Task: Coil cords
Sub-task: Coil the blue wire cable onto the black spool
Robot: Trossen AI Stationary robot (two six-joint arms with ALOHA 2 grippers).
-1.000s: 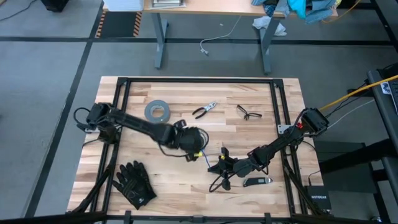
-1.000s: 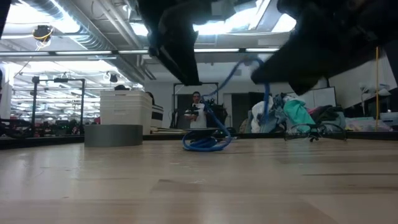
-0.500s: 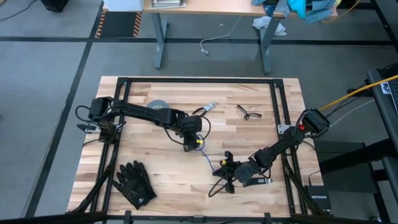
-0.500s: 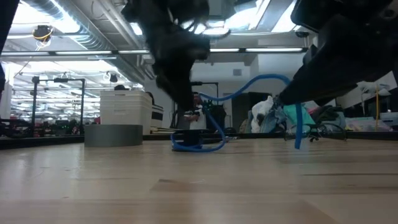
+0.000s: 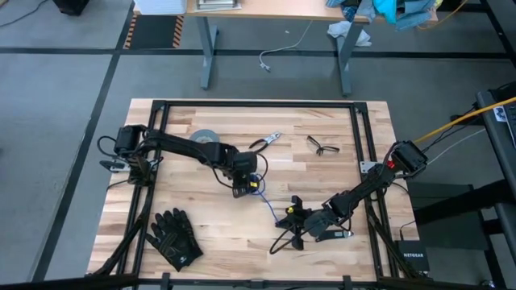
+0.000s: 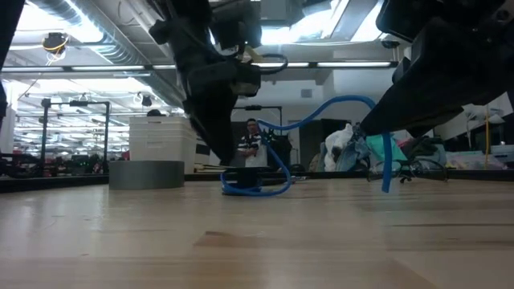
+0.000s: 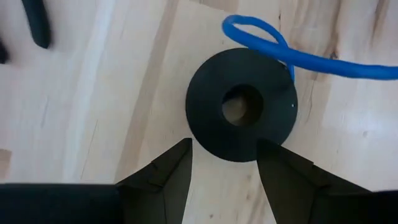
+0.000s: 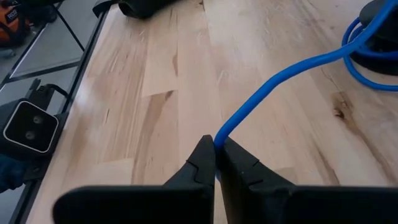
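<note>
The cords lie mid-counter, blue line running from a loop beside a black ring to my right hand, clamped on it. Both my wrist views show that ring, my left hand hovering spread above.

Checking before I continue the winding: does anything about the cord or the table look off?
Nothing looks damaged or spilled. The blue cord runs off the table in an arc from the black spool to the shut right gripper; the open left gripper hangs over the spool. Loose loops lie beside it.
</note>
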